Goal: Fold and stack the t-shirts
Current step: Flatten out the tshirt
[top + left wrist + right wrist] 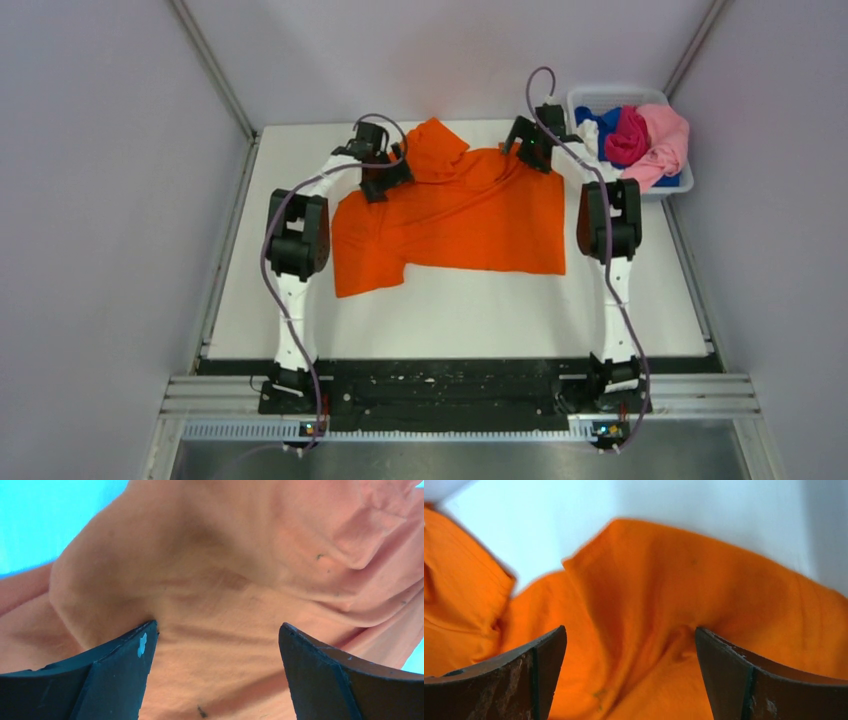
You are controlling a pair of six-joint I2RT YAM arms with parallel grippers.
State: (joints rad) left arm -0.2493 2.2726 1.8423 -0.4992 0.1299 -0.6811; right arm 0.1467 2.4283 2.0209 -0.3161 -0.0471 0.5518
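Observation:
A bright orange t-shirt lies spread and partly rumpled on the white table. My left gripper is over its far left part, jaws wide open, the orange cloth just below and nothing pinched. My right gripper is over the shirt's far right edge, also open, with folds of orange cloth between the spread fingers but not clamped. More t-shirts, pink, magenta, blue and white, lie bundled in the bin.
A white plastic bin stands at the table's far right corner. Grey walls enclose the table on three sides. Both arms' bases sit on a black rail at the near edge.

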